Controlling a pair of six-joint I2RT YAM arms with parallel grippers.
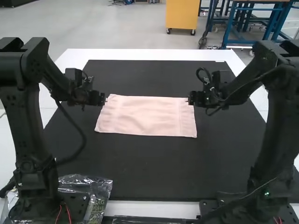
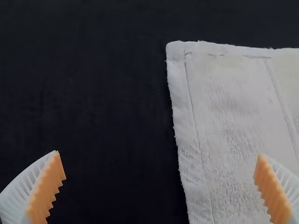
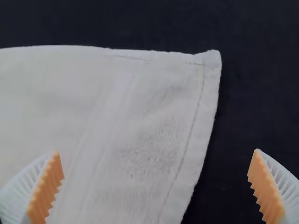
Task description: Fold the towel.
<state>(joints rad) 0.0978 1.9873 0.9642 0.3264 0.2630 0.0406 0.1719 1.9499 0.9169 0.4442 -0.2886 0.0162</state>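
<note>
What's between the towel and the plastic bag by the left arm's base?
Bare black mat lies between the towel and the plastic bag, as the high view shows.

Pale pink towel (image 1: 147, 115), black mat (image 1: 149, 168), white table (image 1: 149, 54), 2 black arms (image 1: 275, 126), white fingers (image 2: 13, 200), orange pads (image 2: 47, 189)

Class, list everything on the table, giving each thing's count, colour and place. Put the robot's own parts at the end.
Towel: one, pale pink, lying flat on the mat
Mat: one, black, on the table
Table: one, white, under the mat
Plastic bag: one, clear, beside the left arm's base
Strip: one, dark, between the arm bases
Arms: two, black, left arm and right arm
Grippers: two, white fingers with orange pads, left gripper and right gripper at opposite towel ends
</note>
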